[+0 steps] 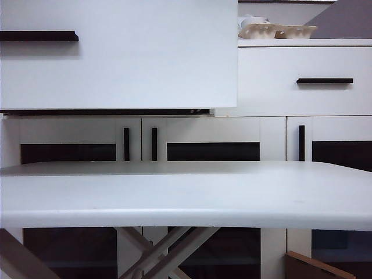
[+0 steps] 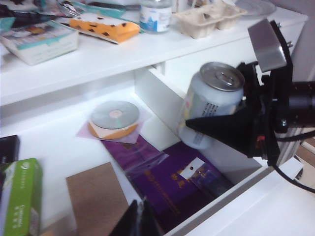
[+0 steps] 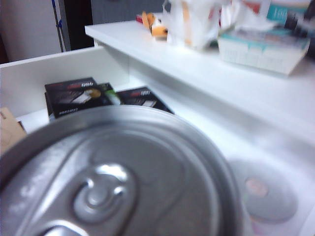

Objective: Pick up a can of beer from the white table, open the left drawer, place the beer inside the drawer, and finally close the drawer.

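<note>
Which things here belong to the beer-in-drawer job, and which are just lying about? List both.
Job: can of beer, gripped by the right tool over the open left drawer; left tool, shut, by the drawer's front edge; white table.
Lying about: CD, purple packet, green box, egg tray, bottle.

One can of beer (image 2: 209, 101) shows at the right of the left wrist view, and one disc (image 2: 114, 114) lies mid-frame. The exterior view shows two drawer fronts, the left drawer (image 1: 133, 58) upper left and another drawer (image 1: 290, 81) upper right, with three vertical black handles (image 1: 126, 144) below.
</note>
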`<state>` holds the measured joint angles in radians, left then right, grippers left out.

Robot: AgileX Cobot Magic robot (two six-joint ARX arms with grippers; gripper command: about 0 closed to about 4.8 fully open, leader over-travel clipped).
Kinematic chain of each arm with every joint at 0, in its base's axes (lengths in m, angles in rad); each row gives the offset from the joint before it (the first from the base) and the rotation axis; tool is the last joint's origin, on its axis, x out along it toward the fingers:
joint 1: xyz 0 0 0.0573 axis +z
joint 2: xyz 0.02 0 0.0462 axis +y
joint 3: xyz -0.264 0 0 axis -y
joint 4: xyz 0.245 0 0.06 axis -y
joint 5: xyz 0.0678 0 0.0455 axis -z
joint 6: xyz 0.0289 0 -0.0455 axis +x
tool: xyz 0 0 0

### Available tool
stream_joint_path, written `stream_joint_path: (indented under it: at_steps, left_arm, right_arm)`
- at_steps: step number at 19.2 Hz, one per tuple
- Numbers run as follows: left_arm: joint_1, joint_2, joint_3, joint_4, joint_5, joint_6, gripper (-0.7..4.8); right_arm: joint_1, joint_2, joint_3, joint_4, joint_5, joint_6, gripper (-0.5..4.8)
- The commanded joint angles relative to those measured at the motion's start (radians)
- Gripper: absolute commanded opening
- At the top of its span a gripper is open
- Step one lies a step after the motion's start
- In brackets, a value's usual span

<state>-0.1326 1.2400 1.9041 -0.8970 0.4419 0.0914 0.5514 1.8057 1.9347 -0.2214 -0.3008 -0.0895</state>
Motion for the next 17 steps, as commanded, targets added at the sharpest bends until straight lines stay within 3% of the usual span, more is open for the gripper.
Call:
stream_joint_path:
  at_steps: [1,5,12,13,15,17]
  left_arm:
    - [-0.092,0.017,0.006,-0.002,-0.050,0.029,-0.06]
    - [-0.204,0.060,0.006,-0.003,-0.096,0.052,-0.06]
    - [-0.211,0.074,0.006,-0.005,-0.131,0.050,-0.06]
    - [-0.211,0.074,0.006,-0.005,-0.131,0.051,-0.06]
    - [-0.211,0.074,0.006,-0.001,-0.131,0.050,-0.06]
    - [-0.211,0.074,0.006,0.008,-0.131,0.050,-0.06]
  right_arm:
    - [0.002,0.001,0.014,0.098,-0.005,-0.018,2.12]
    - [0.003,0.049,0.014,0.099,-0.006,-0.019,2.12]
    - [0.003,0.101,0.014,0.084,-0.006,-0.019,2.13]
    - [0.003,0.104,0.014,0.079,-0.006,-0.019,2.36]
    - [0.003,0.110,0.014,0.066,-0.010,-0.020,3.36]
    - [0.003,0.114,0.014,0.039,-0.011,-0.033,3.37]
